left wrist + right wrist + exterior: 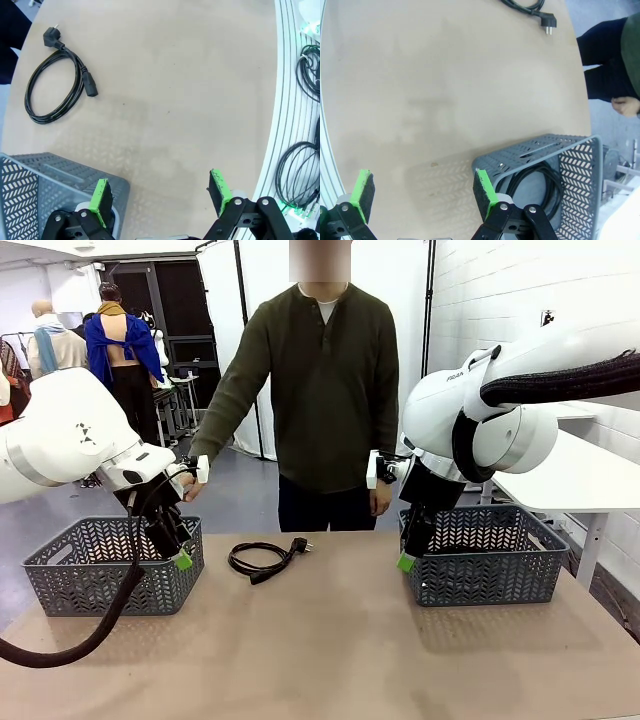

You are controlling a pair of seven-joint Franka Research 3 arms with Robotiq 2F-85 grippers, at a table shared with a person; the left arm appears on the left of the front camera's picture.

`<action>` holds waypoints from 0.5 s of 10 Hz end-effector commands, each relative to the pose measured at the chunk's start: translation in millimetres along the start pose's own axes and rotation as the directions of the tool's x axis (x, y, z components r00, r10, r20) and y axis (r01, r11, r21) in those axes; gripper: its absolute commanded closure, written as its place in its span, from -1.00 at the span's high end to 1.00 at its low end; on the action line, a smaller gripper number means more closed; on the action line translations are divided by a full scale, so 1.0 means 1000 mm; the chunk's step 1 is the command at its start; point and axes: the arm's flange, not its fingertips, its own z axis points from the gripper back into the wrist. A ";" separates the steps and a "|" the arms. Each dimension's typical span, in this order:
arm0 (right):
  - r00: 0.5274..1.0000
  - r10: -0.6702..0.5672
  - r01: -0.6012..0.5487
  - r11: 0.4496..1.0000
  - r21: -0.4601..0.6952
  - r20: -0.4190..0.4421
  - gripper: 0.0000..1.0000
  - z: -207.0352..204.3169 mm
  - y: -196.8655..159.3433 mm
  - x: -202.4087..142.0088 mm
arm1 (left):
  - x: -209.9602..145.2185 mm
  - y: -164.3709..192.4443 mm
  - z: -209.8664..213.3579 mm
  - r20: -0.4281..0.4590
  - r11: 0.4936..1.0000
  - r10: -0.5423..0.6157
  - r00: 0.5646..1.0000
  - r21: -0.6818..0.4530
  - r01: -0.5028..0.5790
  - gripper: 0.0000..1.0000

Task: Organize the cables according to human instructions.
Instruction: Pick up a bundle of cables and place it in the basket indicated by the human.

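Grey plastic forms the left basket on the tan bench, and the left hand hangs at that basket's right front corner, its green pads spread apart with nothing between them. Right of this basket, near the bench's far edge, one coiled black cable lies loose. Further right stands a second grey basket with a coiled cord inside; the right hand hovers at its left front corner, pads apart, empty.
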 end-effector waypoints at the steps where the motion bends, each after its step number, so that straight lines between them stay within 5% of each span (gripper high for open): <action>1: 1.000 0.001 -0.002 1.000 -0.006 -0.008 1.00 0.000 -0.001 0.000 | -0.001 0.000 0.002 0.001 1.000 -0.004 1.000 0.004 0.004 1.00; 5: 1.000 0.001 -0.002 1.000 -0.006 -0.008 1.00 0.000 -0.001 0.000 | -0.001 0.000 0.002 0.001 1.000 -0.004 1.000 0.004 0.004 1.00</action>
